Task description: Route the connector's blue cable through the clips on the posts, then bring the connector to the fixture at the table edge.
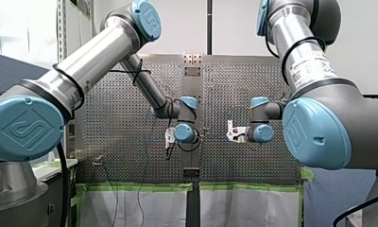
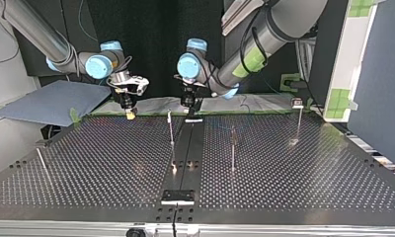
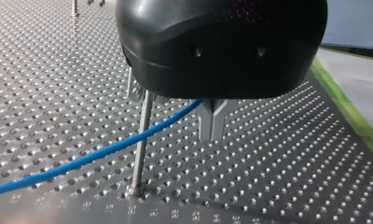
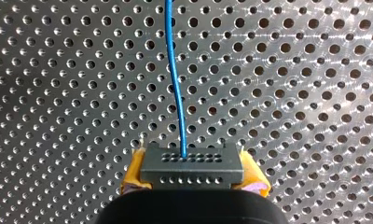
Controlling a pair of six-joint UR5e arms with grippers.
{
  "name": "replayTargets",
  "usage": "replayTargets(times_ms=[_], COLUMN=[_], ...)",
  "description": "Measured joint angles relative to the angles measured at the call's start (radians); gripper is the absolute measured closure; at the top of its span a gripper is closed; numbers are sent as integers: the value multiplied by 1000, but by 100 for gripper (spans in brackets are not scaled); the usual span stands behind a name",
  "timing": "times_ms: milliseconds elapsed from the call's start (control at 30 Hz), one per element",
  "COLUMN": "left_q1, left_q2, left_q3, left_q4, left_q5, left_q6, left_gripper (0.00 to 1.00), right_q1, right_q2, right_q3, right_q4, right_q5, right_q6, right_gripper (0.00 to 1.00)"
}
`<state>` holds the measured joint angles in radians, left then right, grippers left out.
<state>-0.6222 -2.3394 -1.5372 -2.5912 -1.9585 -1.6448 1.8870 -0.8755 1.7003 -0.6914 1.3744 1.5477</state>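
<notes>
A dark grey connector (image 4: 192, 173) sits between the yellow pads (image 4: 134, 171) of my right gripper (image 4: 192, 183), which is shut on it. The blue cable (image 4: 174, 70) leaves the connector's face and runs ahead over the perforated table. In the left wrist view the blue cable (image 3: 96, 155) rises to my left gripper (image 3: 212, 135), whose metal fingers are shut on it, just beside a thin post (image 3: 141, 140). In the top view my right gripper (image 2: 130, 114) hangs at the far edge on the left, and my left gripper (image 2: 189, 106) hangs near the centre strip.
Thin posts stand on the table in the top view (image 2: 171, 129), (image 2: 232, 148), (image 2: 298, 121), and a leaning rod (image 2: 42, 164) sits at its left. A black fixture (image 2: 177, 196) lies at the near table edge. Green tape lines the far edge.
</notes>
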Motion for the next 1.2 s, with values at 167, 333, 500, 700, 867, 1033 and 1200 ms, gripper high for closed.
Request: replayTargets(times_ms=[167,333,500,700,867,1033,1200], left_q1=[-9,-4,-2,-2,-1,-1,0], left_q2=[2,2,4,25,44,47,47], left_q3=[0,1,3,4,5,5,6], left_q4=[-8,-7,-6,-9,-9,-9,2], left_q5=[-7,-6,-5,-4,-2,1,7], left_q6=[2,0,-1,-2,-4,-5,-6], left_gripper=[99,99,99,99,99,99,99], right_q1=[0,0,2,8,10,10,6], right_q2=[1,1,2,2,2,2,3], right_q3=[-1,-4,-9,-13,-16,-17,-18], right_q4=[-2,-4,-2,0,2,2,2], right_q5=[0,-1,-1,-2,-2,-1,1], right_q6=[-1,0,-1,-8,-8,-7,-4], right_gripper=[100,100,100,100,100,100,100])
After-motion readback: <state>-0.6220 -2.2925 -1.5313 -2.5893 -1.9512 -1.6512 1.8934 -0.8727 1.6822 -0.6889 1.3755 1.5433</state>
